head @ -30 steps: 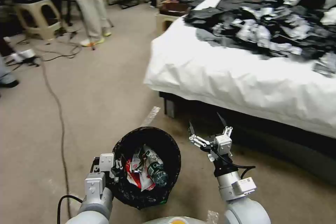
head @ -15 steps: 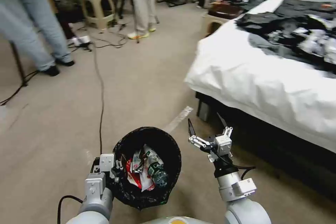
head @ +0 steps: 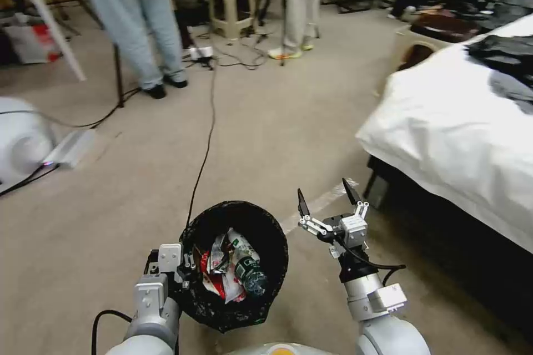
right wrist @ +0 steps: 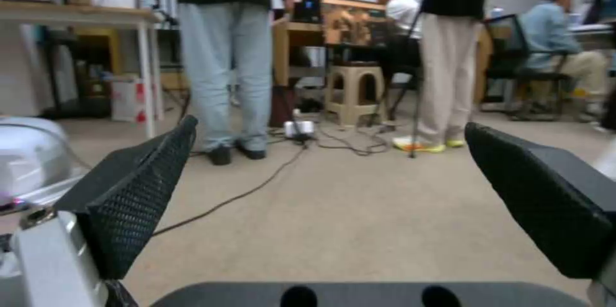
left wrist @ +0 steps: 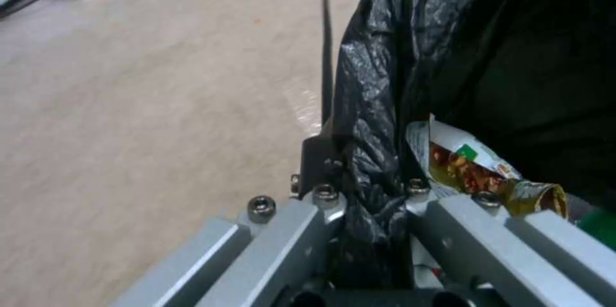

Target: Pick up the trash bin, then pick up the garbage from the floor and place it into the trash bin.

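The trash bin (head: 276, 244), lined with a black bag, hangs low in the head view, off the floor. My left gripper (head: 186, 269) is shut on its near-left rim. In the left wrist view the left gripper (left wrist: 363, 177) pinches the black bag (left wrist: 372, 105) at the rim. Garbage lies inside the bin: red-and-white wrappers (head: 214, 283), a bottle with a green label (head: 248, 274), and a printed wrapper (left wrist: 475, 167). To the right of the bin my right gripper (head: 327, 199) is held up, open and empty. Its black fingers (right wrist: 138, 201) stand wide apart over bare floor.
A bed with a white sheet (head: 455, 138) fills the right side, its dark base close to my right arm. A black cable (head: 205, 144) runs across the floor toward the bin. People's legs, a stool (head: 233, 5) and a white rounded device (head: 22, 138) stand farther off.
The camera has turned left, so the bed has slid toward the picture's right edge and more floor and people show. Both arms and the bin keep the same pose.
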Controlling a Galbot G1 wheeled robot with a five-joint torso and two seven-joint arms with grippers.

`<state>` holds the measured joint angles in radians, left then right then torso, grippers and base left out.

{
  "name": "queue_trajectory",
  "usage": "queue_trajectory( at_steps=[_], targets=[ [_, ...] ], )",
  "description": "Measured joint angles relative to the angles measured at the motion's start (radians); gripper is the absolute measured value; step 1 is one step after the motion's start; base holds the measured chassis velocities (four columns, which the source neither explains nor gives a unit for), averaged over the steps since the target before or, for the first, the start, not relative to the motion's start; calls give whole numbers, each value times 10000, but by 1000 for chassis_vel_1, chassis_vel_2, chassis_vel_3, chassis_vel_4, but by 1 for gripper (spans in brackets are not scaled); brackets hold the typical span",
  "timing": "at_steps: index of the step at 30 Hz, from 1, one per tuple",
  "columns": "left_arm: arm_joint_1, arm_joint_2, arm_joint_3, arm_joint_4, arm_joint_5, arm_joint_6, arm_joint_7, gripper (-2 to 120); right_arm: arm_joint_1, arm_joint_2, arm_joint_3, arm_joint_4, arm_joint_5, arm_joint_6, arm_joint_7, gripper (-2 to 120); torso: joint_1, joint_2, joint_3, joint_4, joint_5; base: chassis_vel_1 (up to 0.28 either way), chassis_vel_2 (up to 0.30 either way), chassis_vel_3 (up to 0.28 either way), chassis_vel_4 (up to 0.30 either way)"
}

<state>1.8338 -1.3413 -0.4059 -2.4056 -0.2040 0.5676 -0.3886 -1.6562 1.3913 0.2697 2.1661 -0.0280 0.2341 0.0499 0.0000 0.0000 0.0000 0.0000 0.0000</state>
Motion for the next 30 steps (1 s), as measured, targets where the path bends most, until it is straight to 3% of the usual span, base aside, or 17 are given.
queue_trajectory(
  at_steps=[22,30],
  targets=[
    [-80,-26,28,153,-53,-147,13,0,-77,21,-6,59,-49,41,-18,100,0,0,0,-3,0,84,80,88,86],
    [-370,52,44,370,-1597,268,125,0,-225,41,34,80,-135,132,-32,100,0,0,0,0,1,0,0,0,0]
  ],
)
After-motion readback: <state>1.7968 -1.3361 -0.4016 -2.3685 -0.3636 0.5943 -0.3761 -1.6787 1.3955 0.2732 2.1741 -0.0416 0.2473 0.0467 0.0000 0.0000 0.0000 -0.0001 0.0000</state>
